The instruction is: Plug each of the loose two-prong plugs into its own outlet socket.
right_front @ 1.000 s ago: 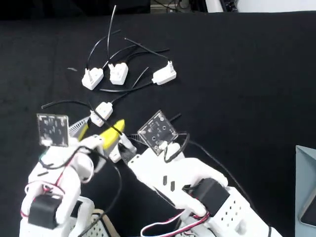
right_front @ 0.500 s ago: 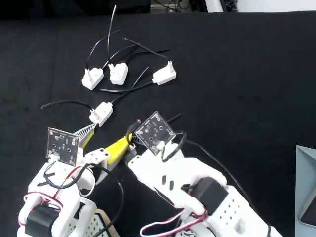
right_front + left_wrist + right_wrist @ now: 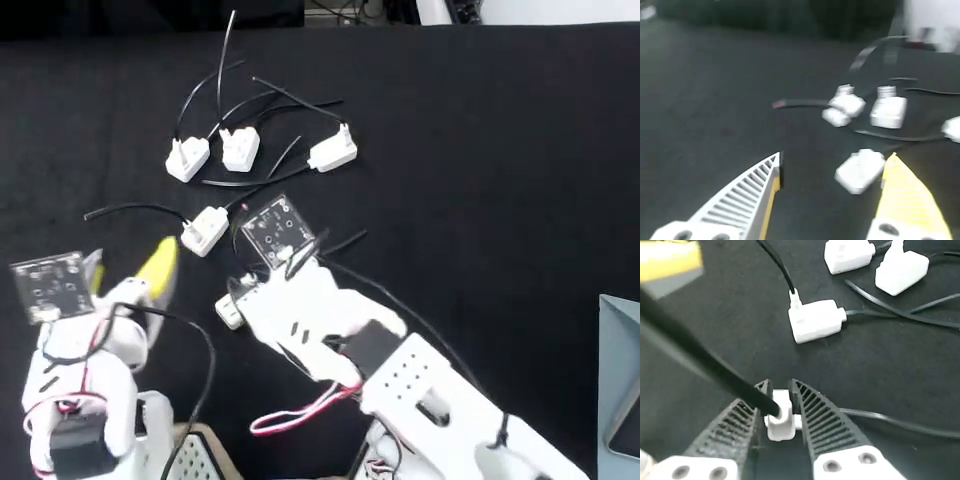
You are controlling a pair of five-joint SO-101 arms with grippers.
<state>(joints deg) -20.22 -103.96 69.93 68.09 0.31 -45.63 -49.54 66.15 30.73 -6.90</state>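
The right gripper (image 3: 780,386) is pinched tight on a small white plug (image 3: 779,426), low over the black table (image 3: 480,150), with a black cord (image 3: 700,365) crossing in front of its fingers. Straight ahead of it, near but not touching, lies a white corded block (image 3: 817,320). This is probably an outlet socket that already has another plug in it (its face is turned so that neither slots nor prongs can be read). The block lies with its long axis across the right gripper's line of reach, so the plug points at its flank rather than at an end. The left gripper (image 3: 835,160) stands spread wide and empty, its yellow finger (image 3: 902,190) just beside the same block. That leaves the left arm at least as near to it. Three more white blocks (image 3: 240,148) with tangled cords lie farther back, well apart from both grippers.
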